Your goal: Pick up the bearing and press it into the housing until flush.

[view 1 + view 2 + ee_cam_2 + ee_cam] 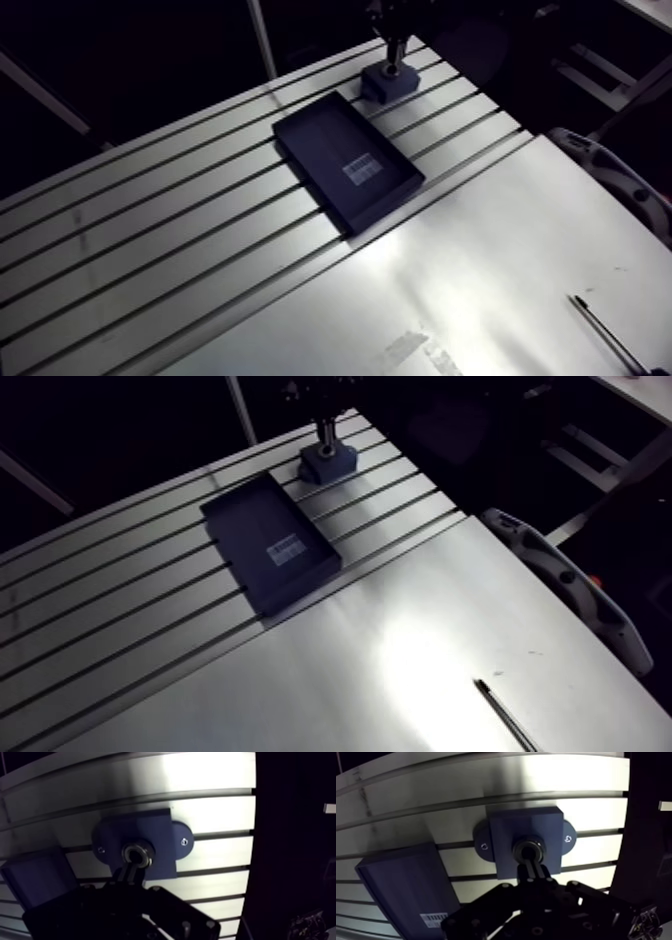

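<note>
Steel-ringed, the small round metal bearing (528, 841) sat in the bore of the blue-grey square plastic housing (503, 827) on the slotted aluminium desk (461, 782) — directly beneath the claw (529, 855), its fingers drawn together, tips on the ring. Pressing called for a straight push along the bore's axis.

Table (150, 250) — aluminium, with long dark slots running in parallel across its far half. The near half is a plain sheet (500, 250), smooth and unslotted.
Light: one bright glare patch (420, 656) on the sheet. In the wrist view the strips between slots shine near white.
Surface marks: a dull scuffed patch (415, 350) by the near edge.
Beyond the table — a pale upright post (262, 40) at the far edge and a slanting pale bar (40, 95). All else is dim, and walls and floor cannot be made out.
</note>
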`<control>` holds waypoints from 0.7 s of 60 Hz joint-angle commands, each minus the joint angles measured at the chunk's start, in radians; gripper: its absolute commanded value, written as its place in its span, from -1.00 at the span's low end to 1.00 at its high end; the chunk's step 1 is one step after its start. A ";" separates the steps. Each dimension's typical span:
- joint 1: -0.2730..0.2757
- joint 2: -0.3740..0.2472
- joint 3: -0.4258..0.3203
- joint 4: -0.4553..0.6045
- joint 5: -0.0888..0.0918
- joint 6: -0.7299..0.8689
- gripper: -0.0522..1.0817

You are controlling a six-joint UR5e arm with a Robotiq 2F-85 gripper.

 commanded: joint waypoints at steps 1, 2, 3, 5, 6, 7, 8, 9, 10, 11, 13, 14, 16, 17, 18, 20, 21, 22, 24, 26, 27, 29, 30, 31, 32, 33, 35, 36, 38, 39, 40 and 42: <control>0.000 0.007 0.005 -0.012 0.000 0.000 0.99; 0.000 0.007 0.005 -0.012 0.000 0.000 0.99; 0.000 0.007 0.005 -0.016 0.000 0.000 0.99; 0.000 0.007 0.005 -0.020 0.000 -0.001 0.99; 0.000 0.007 0.005 -0.020 0.000 -0.001 0.99; 0.000 0.008 0.005 -0.024 0.000 -0.001 0.99; 0.000 0.011 0.005 -0.024 0.000 -0.001 0.99; 0.000 0.011 0.005 -0.024 0.000 -0.001 0.99; 0.000 0.013 0.005 -0.024 0.000 -0.001 0.99; 0.000 0.013 0.005 -0.024 0.000 -0.001 0.99; 0.000 0.013 0.005 -0.024 0.000 -0.001 0.99; 0.000 0.015 0.005 -0.024 0.000 -0.001 0.99; 0.000 0.015 0.005 -0.025 0.000 -0.001 0.99; 0.000 0.015 0.005 -0.025 0.000 -0.001 0.99; 0.000 0.015 0.005 -0.026 0.000 -0.001 0.99; 0.000 0.015 0.005 -0.026 0.000 -0.001 0.99; 0.000 0.016 0.005 -0.026 0.000 -0.001 0.99; 0.000 0.016 0.005 -0.026 0.000 -0.001 0.99; 0.000 0.016 0.005 -0.026 0.000 -0.001 0.99; 0.000 0.016 0.005 -0.026 0.000 -0.001 0.99; 0.000 0.018 0.005 -0.026 0.000 -0.001 0.99; 0.000 0.017 0.005 -0.026 0.000 -0.001 0.99; 0.000 0.017 0.005 -0.026 0.000 -0.001 0.99; 0.000 0.018 0.005 -0.026 0.000 -0.001 0.99; 0.000 0.018 0.005 -0.026 0.000 -0.001 0.99; 0.000 0.017 0.003 -0.026 0.000 -0.001 0.99; 0.000 0.016 0.003 -0.026 0.000 -0.001 0.99; 0.000 0.016 0.003 -0.026 0.000 -0.001 0.99; 0.000 0.016 0.003 -0.026 0.000 -0.001 0.99; 0.000 0.016 0.003 -0.026 0.000 -0.001 0.99; 0.000 0.016 0.003 -0.026 0.000 -0.001 0.99; 0.002 0.018 0.004 -0.026 0.000 -0.001 0.99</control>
